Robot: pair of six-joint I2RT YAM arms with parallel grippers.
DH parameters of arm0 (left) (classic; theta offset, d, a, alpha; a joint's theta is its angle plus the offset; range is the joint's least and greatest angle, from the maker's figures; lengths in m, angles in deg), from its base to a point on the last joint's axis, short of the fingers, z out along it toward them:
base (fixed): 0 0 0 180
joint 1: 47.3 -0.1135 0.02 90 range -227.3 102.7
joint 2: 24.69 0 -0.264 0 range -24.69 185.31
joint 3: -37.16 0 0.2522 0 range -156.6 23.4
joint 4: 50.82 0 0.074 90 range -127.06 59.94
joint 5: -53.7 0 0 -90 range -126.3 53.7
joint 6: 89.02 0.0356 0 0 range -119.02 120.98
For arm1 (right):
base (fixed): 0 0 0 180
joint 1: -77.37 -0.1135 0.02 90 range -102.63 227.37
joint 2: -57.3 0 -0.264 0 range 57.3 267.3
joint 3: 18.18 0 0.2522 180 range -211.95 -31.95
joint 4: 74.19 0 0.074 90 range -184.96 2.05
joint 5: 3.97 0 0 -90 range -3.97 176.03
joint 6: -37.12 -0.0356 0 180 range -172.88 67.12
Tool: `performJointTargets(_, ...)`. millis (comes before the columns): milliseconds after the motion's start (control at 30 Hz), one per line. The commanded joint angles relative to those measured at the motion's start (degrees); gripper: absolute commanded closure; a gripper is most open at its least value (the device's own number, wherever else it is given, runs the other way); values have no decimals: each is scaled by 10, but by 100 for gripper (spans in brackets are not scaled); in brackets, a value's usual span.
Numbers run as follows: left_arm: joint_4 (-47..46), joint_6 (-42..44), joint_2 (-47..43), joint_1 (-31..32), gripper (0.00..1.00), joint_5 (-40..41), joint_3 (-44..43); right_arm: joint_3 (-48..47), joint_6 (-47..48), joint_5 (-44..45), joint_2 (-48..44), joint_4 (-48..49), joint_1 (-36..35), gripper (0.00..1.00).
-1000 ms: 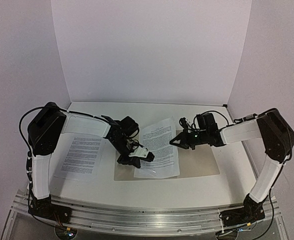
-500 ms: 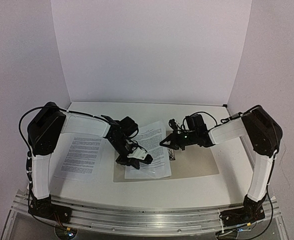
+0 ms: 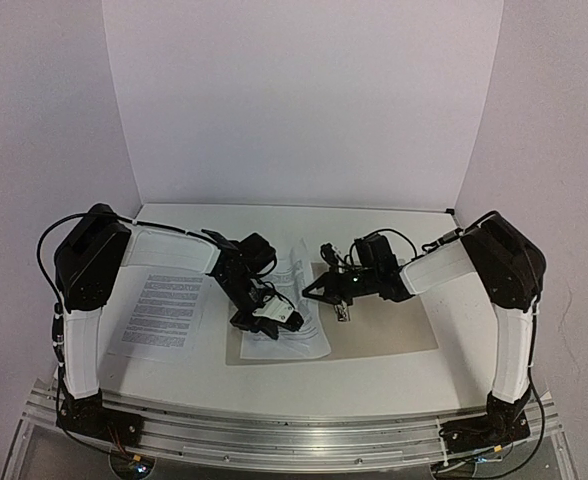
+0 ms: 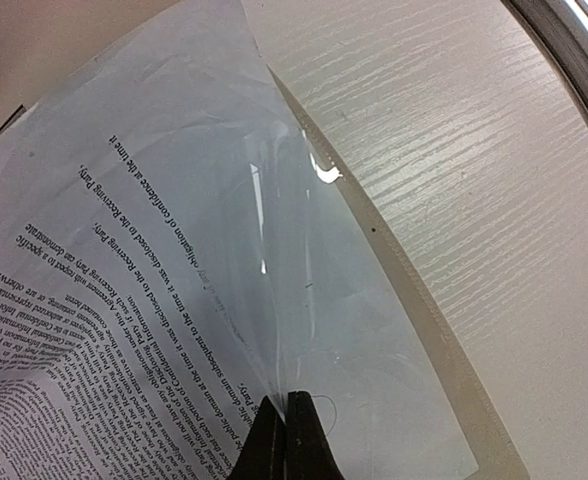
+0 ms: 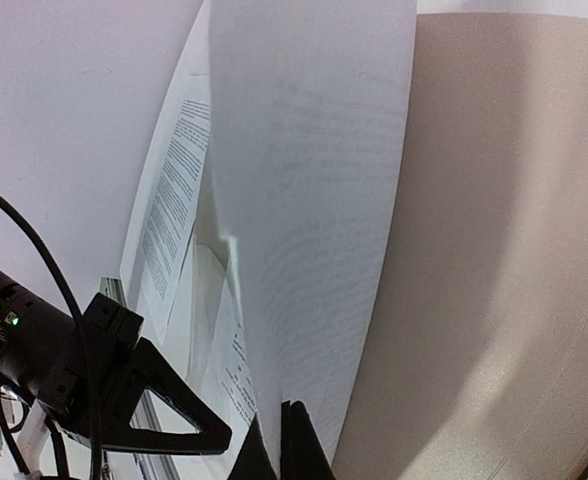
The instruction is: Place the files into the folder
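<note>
My left pincer (image 4: 284, 440) is clamped on the near edge of one printed sheet (image 3: 296, 342). My right pincer (image 5: 279, 445) is pinched shut on the right edge, so the paper bows up between the two. The sheet hangs over the left half of the open folder (image 3: 394, 325), which lies flat in the middle of the table (image 3: 304, 385). A second sheet (image 3: 159, 312) lies flat toward the table's left edge, just beside the folder.
</note>
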Motion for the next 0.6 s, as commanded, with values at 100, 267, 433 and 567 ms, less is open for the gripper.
performJointTargets(100, 10, 13, -24, 0, 100, -18, -24, 5, 2, 64, -23, -10, 0, 74)
performJointTargets(267, 12, 13, -24, 0, 100, -18, -23, -3, 22, 119, -38, -75, 0, 59)
performJointTargets(433, 10, 19, -23, 1, 100, -15, -23, -9, 13, 124, -32, -94, -1, 80)
performJointTargets(567, 4, 32, -25, 0, 100, -10, -21, -19, 10, 105, -14, -103, -9, 100)
